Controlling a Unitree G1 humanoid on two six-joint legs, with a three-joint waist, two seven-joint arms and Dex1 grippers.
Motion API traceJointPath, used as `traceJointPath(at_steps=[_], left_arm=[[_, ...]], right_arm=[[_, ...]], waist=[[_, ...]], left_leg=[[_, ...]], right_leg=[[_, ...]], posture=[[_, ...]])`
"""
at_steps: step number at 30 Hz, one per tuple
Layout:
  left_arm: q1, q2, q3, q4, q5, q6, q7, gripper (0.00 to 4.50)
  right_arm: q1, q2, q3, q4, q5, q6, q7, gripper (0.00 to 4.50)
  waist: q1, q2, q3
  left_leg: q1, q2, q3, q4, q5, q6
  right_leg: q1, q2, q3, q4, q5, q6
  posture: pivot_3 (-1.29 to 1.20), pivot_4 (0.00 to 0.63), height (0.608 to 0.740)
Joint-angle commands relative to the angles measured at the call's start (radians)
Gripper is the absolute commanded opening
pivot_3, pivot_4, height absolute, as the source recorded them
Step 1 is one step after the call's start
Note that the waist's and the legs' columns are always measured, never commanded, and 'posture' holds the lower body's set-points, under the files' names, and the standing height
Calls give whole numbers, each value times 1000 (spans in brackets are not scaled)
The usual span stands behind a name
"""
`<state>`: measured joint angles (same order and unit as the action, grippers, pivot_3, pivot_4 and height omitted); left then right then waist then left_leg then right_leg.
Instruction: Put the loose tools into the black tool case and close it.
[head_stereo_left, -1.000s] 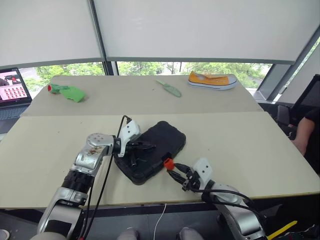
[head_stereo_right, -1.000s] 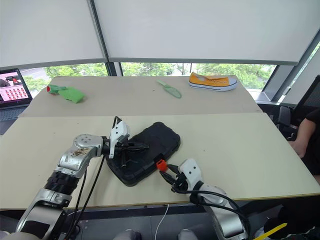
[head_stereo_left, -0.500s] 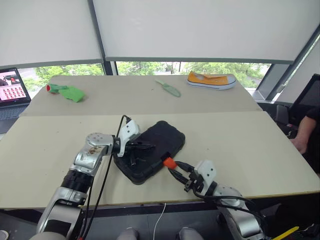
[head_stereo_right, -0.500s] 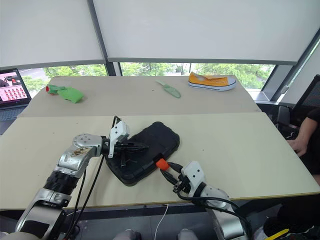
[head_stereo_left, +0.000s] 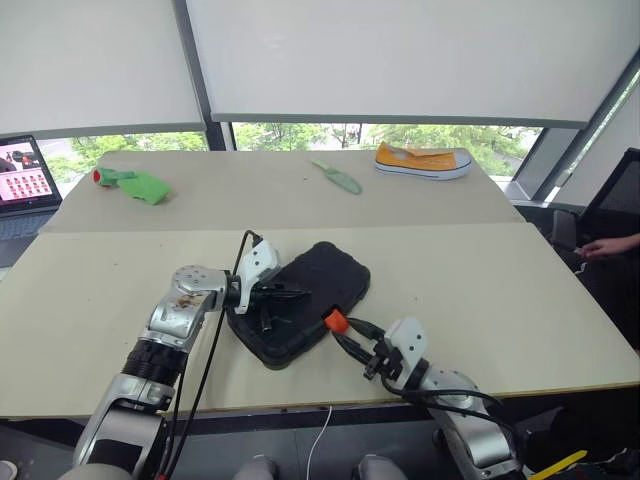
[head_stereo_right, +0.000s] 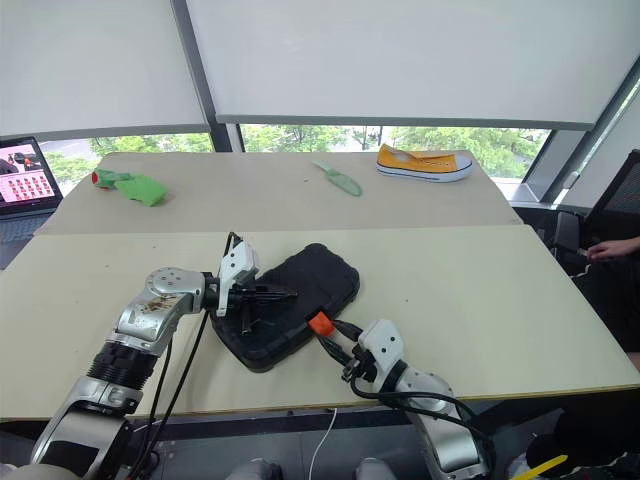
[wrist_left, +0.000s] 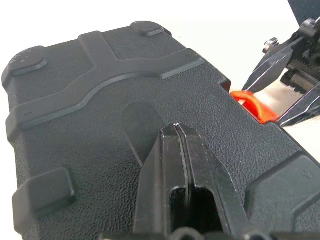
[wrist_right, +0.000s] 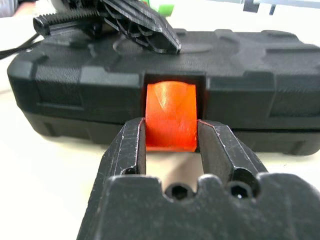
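While the black tool case (head_stereo_left: 300, 300) lies shut near the counter's (head_stereo_left: 480, 270) front edge, the left end effector (wrist_left: 177, 135) — fingers pressed together — rests on its lid, and the right end effector (wrist_right: 171, 131) clamps the case's orange latch (wrist_right: 171, 117) between its fingers.

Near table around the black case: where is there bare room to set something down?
Bare tabletop lies right of the black plastic tool case, toward the table's right edge, and left of the left arm. It is crowded at the case: the shut left gripper rests on its lid, and the right gripper clamps its orange latch.
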<state>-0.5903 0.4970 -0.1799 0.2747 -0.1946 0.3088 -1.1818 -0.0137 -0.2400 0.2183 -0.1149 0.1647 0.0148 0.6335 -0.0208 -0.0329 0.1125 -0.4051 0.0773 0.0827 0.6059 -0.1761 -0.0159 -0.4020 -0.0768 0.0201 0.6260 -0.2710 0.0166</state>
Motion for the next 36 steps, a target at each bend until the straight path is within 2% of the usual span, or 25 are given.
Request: traceJointPath(at_steps=[1,5,8,11,17,19,36], left_arm=[[77,3,-101,92,67,80,-6,0],[82,5,-99,85,65,82,-5,0],[86,6,-97,82,64,84,-5,0],[85,6,-97,84,64,82,-6,0],[80,0,-99,89,64,80,-5,0],[80,-2,-101,89,64,81,-5,0],[83,-8,-109,73,62,100,-4,0]], right_arm=[[-18,10,19,-24,25,40,14,2277],[2,-25,-6,-47,6,4,11,3527],[29,-68,-45,-72,26,-3,28,3527],[56,-111,-63,-88,59,9,68,2801],[29,-133,-34,-79,40,23,94,677],[1,-120,-20,-63,26,13,89,111],[-147,-51,34,74,-16,-12,108,28]], waist=[[1,0,0],[4,0,0],[5,0,0],[5,0,0],[5,0,0],[4,0,0],[2,0,0]], left_leg=[[0,0,0,0,0,0],[0,0,0,0,0,0],[-1,-1,0,0,0,0],[0,-1,1,0,0,0],[0,-1,0,0,0,0],[0,-1,0,0,0,0],[4,0,0,1,1,2]], right_leg=[[0,0,0,0,0,0],[0,0,0,0,0,0],[0,-1,0,0,0,0],[0,-1,0,0,0,0],[1,0,0,0,0,0],[0,0,0,0,0,0],[6,0,0,0,-1,1]], posture=[[0,150,740],[0,150,740],[0,150,740],[0,150,740],[0,150,740],[0,150,740],[0,150,740]])
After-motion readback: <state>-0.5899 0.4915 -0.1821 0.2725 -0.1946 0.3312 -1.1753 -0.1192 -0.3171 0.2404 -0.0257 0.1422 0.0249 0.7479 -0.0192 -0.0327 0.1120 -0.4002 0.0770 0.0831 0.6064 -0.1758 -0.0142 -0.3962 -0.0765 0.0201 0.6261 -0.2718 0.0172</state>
